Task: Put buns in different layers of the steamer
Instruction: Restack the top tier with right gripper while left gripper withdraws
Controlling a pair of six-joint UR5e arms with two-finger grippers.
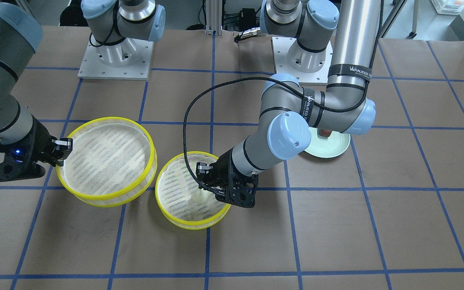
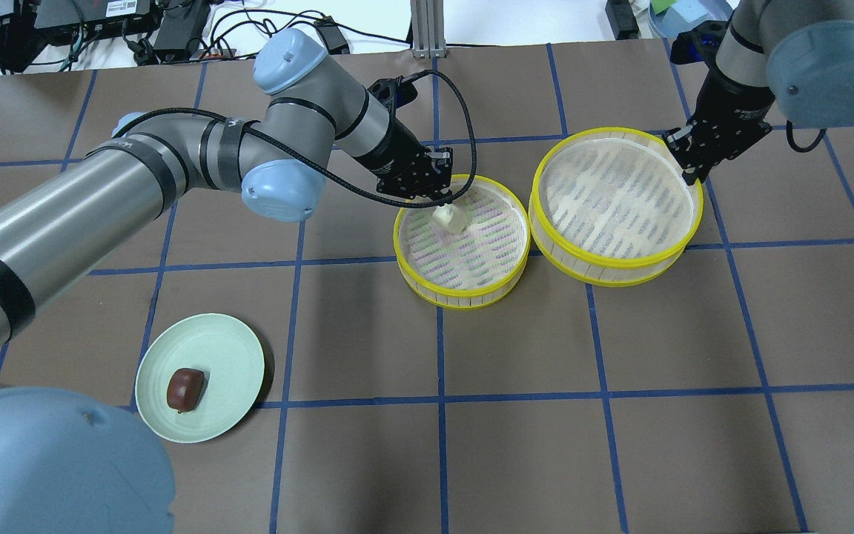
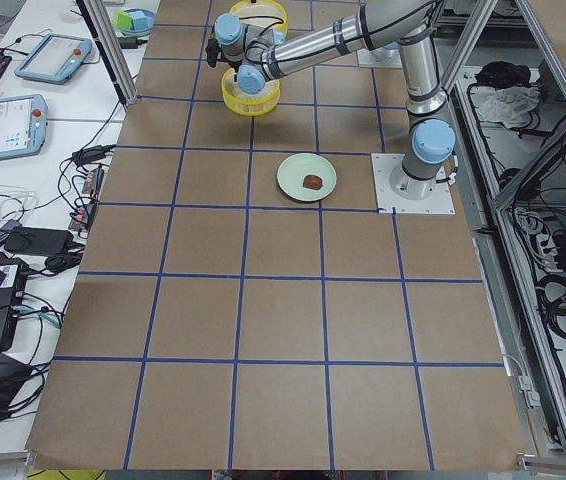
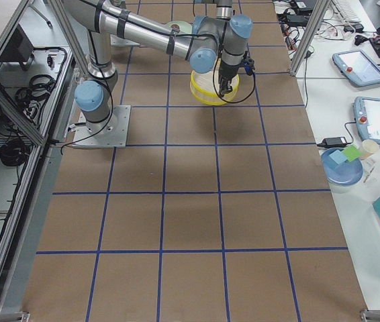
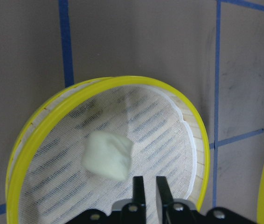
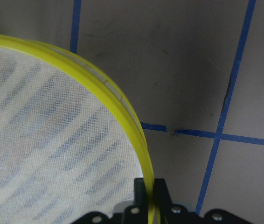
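One of the steamer's two trays stands on the table; the other is held up in the air beside it. The cream bun is falling into the smaller tray. My left gripper hangs just over that tray. In the left wrist view its fingers are close together and empty, with the bun just beside them. My right gripper is shut on the yellow rim of the larger tray, as the right wrist view shows. The dark brown bun lies on the pale green plate.
The brown table has a blue tape grid. The left arm's black cable loops above the smaller tray. In the front view the left arm's elbow covers part of the plate.
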